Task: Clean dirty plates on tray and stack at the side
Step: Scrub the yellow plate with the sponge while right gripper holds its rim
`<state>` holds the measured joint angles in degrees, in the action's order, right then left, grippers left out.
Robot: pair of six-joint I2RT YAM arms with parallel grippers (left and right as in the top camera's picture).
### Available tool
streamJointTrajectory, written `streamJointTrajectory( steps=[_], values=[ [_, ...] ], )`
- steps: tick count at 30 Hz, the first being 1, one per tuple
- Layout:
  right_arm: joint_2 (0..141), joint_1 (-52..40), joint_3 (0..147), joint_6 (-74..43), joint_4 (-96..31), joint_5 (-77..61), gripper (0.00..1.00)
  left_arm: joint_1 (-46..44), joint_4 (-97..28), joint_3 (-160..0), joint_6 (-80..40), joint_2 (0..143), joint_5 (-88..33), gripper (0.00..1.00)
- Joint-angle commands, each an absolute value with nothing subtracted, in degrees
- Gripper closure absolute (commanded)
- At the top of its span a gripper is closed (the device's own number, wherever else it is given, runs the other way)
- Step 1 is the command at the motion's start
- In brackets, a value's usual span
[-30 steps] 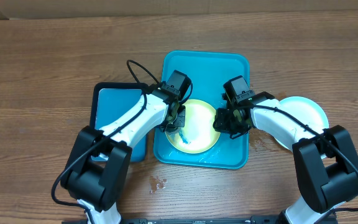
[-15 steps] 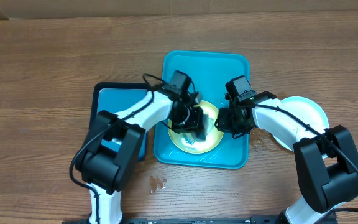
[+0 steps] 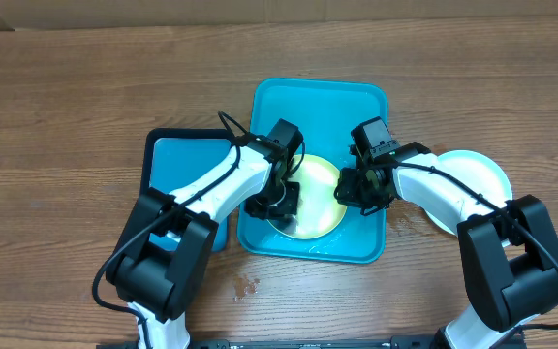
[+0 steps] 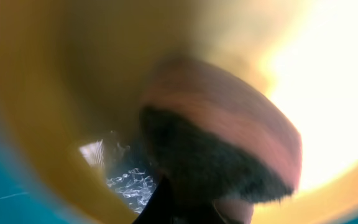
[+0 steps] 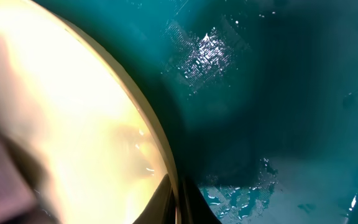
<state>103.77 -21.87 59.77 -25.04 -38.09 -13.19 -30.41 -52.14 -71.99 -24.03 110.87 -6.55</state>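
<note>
Left gripper [image 3: 277,201] has dragged its sponge [image 4: 222,155] leftward across yellow-green plate [image 3: 318,189], smear gone.

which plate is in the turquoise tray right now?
The yellow-green plate, lying in the turquoise tray. The pale blue plate sits outside it on the table.

Brown wood-grain table [image 3: 76,87], evenly lit

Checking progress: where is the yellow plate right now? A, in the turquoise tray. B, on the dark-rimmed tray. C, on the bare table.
A: the yellow plate lies inside the turquoise tray, in its near half.
</note>
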Motion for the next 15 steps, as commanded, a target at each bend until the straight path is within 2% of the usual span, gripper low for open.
streamJointTrajectory(
  steps=[1, 8, 10, 15],
  values=[
    [103.70, -22.28, 59.18, -25.52, -37.52, -12.71, 0.96, -30.28, -52.58, -71.16, -24.84, 110.89, 14.46, 0.96],
    [103.70, -22.28, 59.18, -25.54, -37.54, -12.71, 0.96, -29.32, -50.19, -72.40, -23.99, 110.89, 15.07, 0.96],
    [103.70, -22.28, 59.18, -25.54, -37.54, -12.71, 0.96, -29.08, -48.66, -72.77, -23.97, 110.89, 9.19, 0.96],
    [103.70, -22.28, 59.18, -25.54, -37.54, -12.71, 0.96, -29.21, -40.71, -72.77, -24.75, 111.83, -17.82, 0.96]
  ],
)
